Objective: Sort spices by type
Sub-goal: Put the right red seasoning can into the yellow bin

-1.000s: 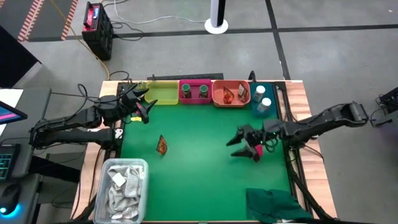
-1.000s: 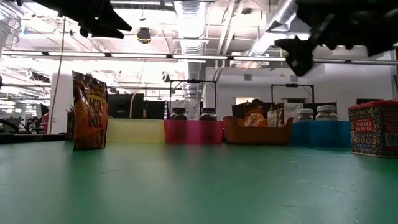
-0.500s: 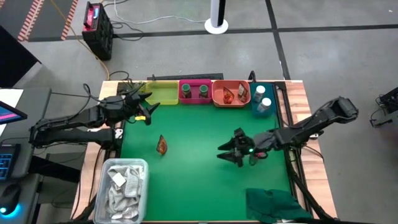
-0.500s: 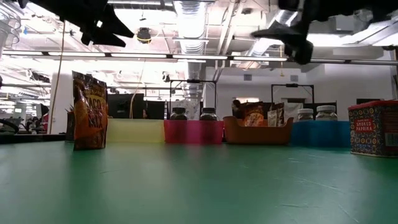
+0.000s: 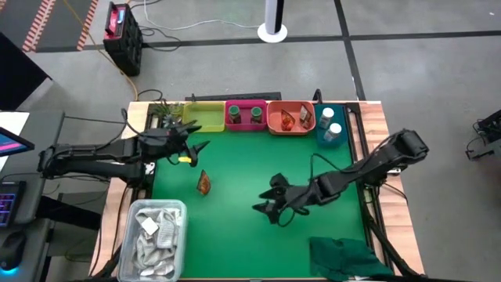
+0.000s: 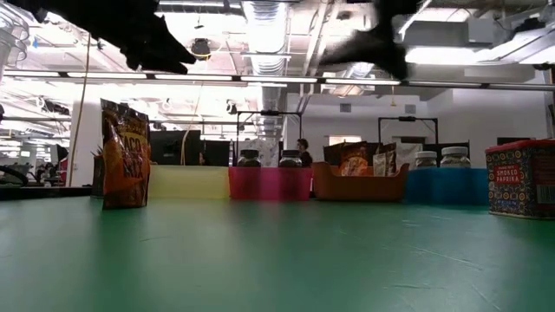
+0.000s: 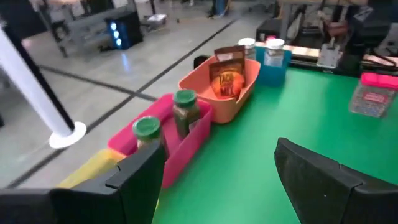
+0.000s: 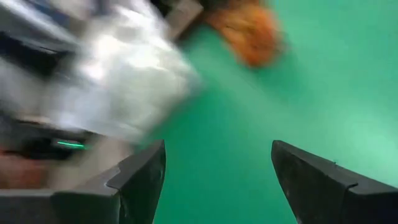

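Note:
One orange-brown packet (image 5: 203, 183) stands upright on the green mat (image 6: 125, 154). My left gripper (image 5: 192, 149) hovers open just beyond it, toward the far-left corner. My right gripper (image 5: 264, 207) hangs open above mid-table, to the packet's right; its wrist view shows the packet (image 8: 249, 34) ahead. A pink-lidded box (image 6: 520, 178) stands on the mat at the right (image 7: 373, 99); my right arm hides it from above. Two dark green jars (image 5: 245, 114) sit in the pink tray, two packets (image 5: 293, 119) in the orange tray, two white-capped jars (image 5: 332, 124) in the teal tray. A second pink box is not visible.
The yellow tray (image 5: 202, 119) stands at the far edge, left of the pink one. A clear tub of grey and white cloth items sits at the near-left corner. A dark green cloth (image 5: 344, 258) lies at the near-right corner. Open mat lies between both grippers.
My right gripper has travelled from above the pink box toward the table's left and near edge, closing on the orange-brown packet, with its fingers staying open. My left gripper has drifted from the yellow tray toward the near edge and the packet. The packet and the box have not moved.

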Robot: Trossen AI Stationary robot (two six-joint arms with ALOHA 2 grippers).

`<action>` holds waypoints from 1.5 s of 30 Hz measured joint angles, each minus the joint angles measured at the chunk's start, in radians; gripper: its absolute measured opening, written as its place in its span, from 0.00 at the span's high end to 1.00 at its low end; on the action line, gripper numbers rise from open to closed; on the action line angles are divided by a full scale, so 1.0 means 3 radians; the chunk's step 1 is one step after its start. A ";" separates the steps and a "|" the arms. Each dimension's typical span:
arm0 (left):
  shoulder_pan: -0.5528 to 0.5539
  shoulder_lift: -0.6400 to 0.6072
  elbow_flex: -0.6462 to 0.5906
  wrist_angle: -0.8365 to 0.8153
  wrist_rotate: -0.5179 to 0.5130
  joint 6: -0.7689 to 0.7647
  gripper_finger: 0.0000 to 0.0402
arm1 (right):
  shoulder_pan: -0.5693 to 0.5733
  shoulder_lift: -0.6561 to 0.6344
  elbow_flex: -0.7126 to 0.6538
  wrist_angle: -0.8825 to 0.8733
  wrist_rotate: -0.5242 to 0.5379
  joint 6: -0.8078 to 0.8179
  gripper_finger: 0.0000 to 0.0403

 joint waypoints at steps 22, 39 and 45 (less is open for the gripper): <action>-0.0017 -0.0093 -0.0010 0.0402 0.0272 0.0298 0.28 | 0.0368 -0.0127 0.1099 -0.4758 -0.0608 0.2166 0.25; -0.0015 -0.0093 -0.0010 0.0421 0.0460 0.0588 0.28 | 0.0128 -0.0112 0.0766 -0.4899 -0.0683 0.2409 0.10; -0.0017 -0.0093 -0.0010 0.0421 0.0581 0.0622 0.28 | 0.0031 -0.0120 0.0560 -0.4786 -0.0685 0.2429 0.08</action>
